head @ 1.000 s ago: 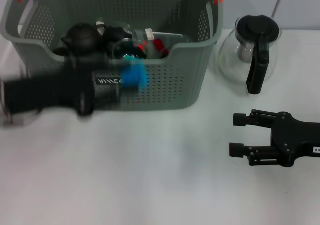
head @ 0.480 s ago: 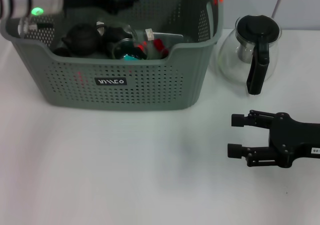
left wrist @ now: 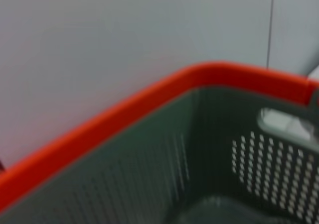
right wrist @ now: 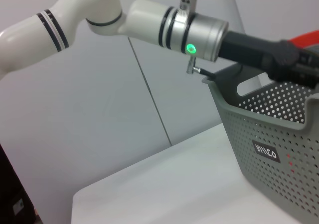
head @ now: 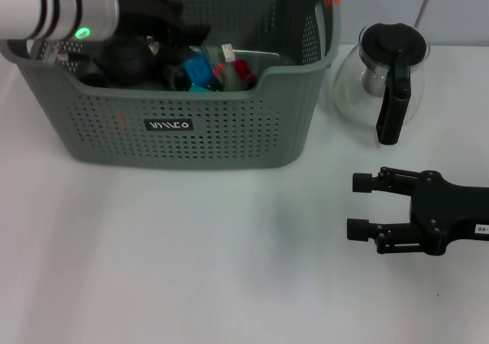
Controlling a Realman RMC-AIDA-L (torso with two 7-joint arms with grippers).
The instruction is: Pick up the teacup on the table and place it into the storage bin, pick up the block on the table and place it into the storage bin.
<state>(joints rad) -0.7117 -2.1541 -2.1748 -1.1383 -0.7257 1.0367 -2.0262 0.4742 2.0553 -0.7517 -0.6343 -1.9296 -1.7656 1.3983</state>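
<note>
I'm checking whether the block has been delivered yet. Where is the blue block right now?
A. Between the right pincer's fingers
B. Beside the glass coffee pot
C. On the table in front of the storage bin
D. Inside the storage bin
D: the blue block sits inside the storage bin among other items, just off the left pincer, far from the open right pincer above the table.

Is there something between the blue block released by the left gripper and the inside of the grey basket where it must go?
Nothing visible blocks it. The left gripper is already inside the large grey perforated storage bin, past the rim, with the small blue block to the right of the dark teapot, among other items lying there. The right gripper hovers above the white table.
</note>
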